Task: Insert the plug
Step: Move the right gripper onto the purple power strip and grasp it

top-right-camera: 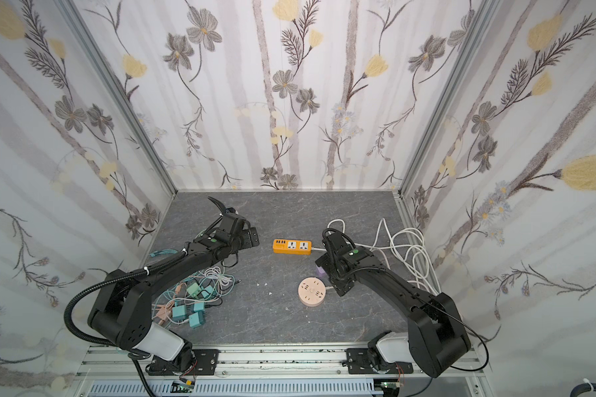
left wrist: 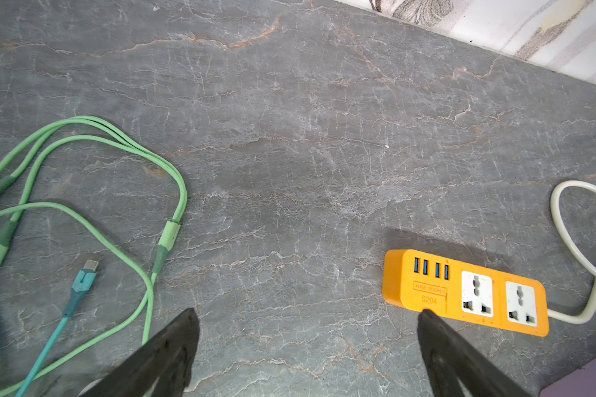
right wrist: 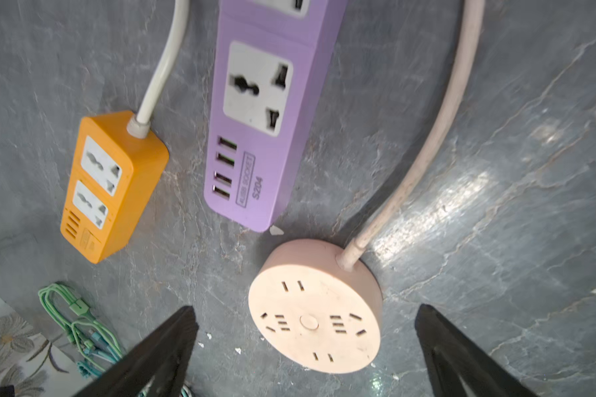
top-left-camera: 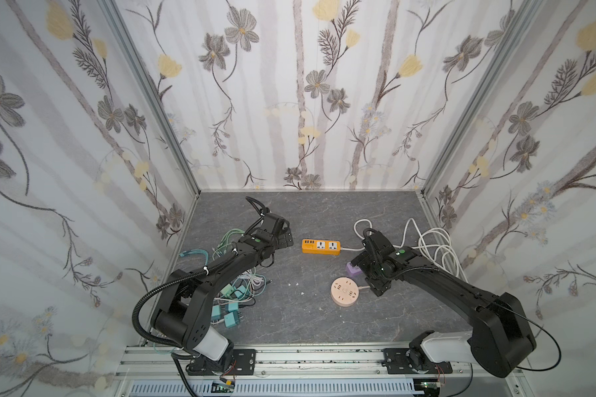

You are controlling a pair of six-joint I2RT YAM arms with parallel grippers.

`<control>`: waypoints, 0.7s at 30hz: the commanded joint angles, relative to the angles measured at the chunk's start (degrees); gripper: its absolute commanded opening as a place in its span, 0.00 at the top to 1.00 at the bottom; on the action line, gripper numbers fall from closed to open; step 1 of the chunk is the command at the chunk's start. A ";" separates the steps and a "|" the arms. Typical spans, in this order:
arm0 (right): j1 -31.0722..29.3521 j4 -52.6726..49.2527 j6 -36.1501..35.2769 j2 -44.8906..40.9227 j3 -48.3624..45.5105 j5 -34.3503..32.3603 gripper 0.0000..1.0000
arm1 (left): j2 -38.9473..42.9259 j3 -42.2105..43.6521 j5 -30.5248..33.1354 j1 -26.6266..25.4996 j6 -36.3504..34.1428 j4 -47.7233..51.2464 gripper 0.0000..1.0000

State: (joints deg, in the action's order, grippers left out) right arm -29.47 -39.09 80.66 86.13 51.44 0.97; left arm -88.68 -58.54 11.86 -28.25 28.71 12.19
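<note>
Right tool (spread) overlooks purple strip, half-hidden overhead.

Lighting: bright, even, diffuse. Soft shadow was noted beside the orange power strip. Glare patches were recorded on the grey tabletop in the right wrist view. Edges were bowed by wide lenses; nearest foreground was blurred.
</note>
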 commanded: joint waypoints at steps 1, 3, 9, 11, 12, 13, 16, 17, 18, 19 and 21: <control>3.18 0.97 -4.68 0.27 1.17 -4.34 0.01 | -0.43 -0.74 -0.41 0.04 -0.09 -1.18 0.00; 6.03 0.93 -5.42 1.41 1.66 -4.16 0.02 | -0.37 -0.78 -0.57 0.03 -0.06 -1.19 0.00; 12.27 3.68 -5.42 6.35 4.72 -2.65 0.05 | 0.13 -0.33 -0.28 -0.05 -0.41 -0.67 0.00; 13.42 3.03 -4.20 9.79 6.44 -3.11 0.04 | 0.27 -0.06 -0.05 -0.05 -0.45 -0.42 0.00; 13.90 2.64 -2.70 10.90 6.93 -3.51 0.03 | 0.34 0.00 0.09 -0.05 -0.41 -0.42 0.00; 14.41 2.76 -1.06 12.14 7.31 -3.38 0.03 | 0.44 0.18 0.12 -0.05 -0.41 -0.58 0.00; 15.43 4.22 1.53 15.95 8.81 -1.88 0.03 | 0.49 0.36 0.44 -0.09 -0.45 -0.41 0.00; 15.50 4.17 2.66 17.15 9.23 -1.55 0.04 | 0.52 0.43 0.58 -0.06 -0.50 -0.42 0.00; 15.57 4.33 3.46 18.12 9.43 -1.48 0.04 | 0.48 0.45 0.76 -0.06 -0.59 -0.21 0.00; 15.63 4.52 4.28 19.12 9.70 -1.46 0.04 | 0.60 0.45 1.01 -0.05 -0.71 -0.12 0.00; 15.68 5.48 4.44 21.01 10.59 -0.82 0.04 | 0.62 0.40 1.47 -0.05 -1.11 0.12 0.00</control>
State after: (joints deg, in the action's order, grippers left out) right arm -13.91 -35.55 81.91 105.58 60.90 -0.16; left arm -88.51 -58.17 11.64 -28.36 28.47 12.23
